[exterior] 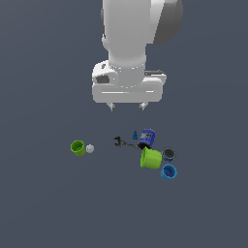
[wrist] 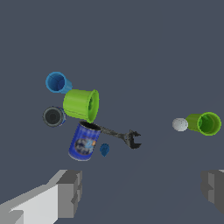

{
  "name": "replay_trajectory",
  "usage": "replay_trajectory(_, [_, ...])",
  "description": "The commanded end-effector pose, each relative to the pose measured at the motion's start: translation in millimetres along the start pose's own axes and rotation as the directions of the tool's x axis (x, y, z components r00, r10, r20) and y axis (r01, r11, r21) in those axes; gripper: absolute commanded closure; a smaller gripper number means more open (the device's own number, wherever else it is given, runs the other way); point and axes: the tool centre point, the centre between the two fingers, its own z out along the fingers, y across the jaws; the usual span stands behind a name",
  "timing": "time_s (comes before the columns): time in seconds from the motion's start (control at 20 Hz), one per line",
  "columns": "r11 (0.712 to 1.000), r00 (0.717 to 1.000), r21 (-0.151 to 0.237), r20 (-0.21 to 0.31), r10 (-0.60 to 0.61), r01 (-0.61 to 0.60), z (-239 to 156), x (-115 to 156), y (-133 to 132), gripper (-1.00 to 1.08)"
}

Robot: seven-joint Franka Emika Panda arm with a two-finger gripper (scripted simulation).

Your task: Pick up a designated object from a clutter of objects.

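The royal-blue can [exterior: 146, 138], lying tilted on the surface at the large lime-green cup's [exterior: 150, 158] 11 o'clock in the exterior view, is judged rigid, light and smooth, best clasped across its label band by the wide-open, empty pincer [exterior: 127, 106] above.

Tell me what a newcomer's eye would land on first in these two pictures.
First, the big white gripper hanging open above the dark floor, holding nothing. Next, the bright big green cup lying on its side in the cluster toward the exterior view's right, with the dark blue can right beside it and the black wrench reaching out from the can. Then the small green cup off alone to the exterior view's left, a white ball next to it.
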Motion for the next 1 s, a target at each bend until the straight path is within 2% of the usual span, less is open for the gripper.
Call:
replay_trajectory(0.0, [1.0,1.0,0.0,0.0,0.0,0.0,0,0,0,-0.92])
replay_trajectory(0.55, [1.0,1.0,0.005,-0.025,0.013,-0.013,-8,8,-8,-0.92])
replay_trajectory(0.95, [0.999,0.999,0.006,-0.023,0.034,-0.033,6,8,-14,-0.92])
